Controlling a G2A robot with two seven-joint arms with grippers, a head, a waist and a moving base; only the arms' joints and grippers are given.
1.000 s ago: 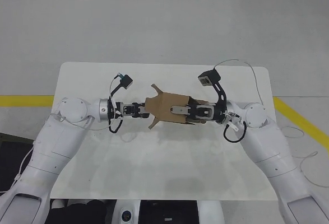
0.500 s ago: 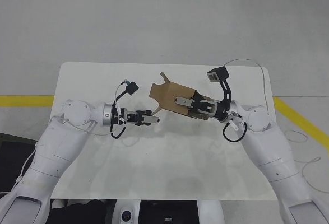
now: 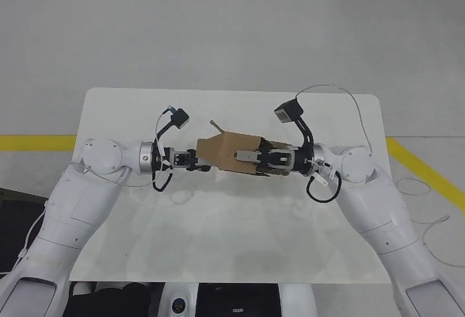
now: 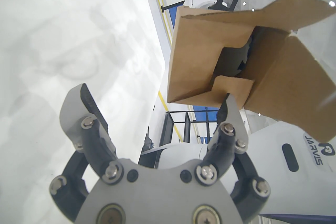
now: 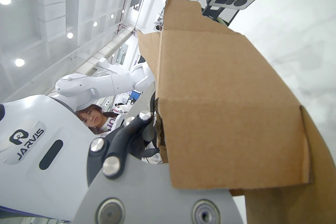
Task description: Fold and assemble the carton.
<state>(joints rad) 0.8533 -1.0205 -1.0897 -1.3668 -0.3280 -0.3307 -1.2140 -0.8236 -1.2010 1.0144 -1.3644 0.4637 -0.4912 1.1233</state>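
The brown carton [image 3: 228, 148] hangs above the middle of the white table [image 3: 240, 230], lying sideways between the two arms. My right gripper [image 3: 261, 157] is shut on its right end, and the carton's wall [image 5: 223, 104] covers most of that gripper in the right wrist view. The end facing my left gripper [image 4: 157, 104] has its flaps [image 4: 231, 88] partly folded in, with a dark gap left between them. My left gripper [image 3: 203, 161] is open at that end, and one fingertip [image 4: 229, 107] touches the edge of a flap.
A thin cable [image 3: 351, 91] loops over the table's back right corner. Yellow tape [image 3: 26, 143] runs along the floor on both sides. Bare table surface lies in front of and behind the carton.
The right arm has brought the carton back from a tilted pose toward the back edge to level. The left gripper has stayed near the carton's left end.
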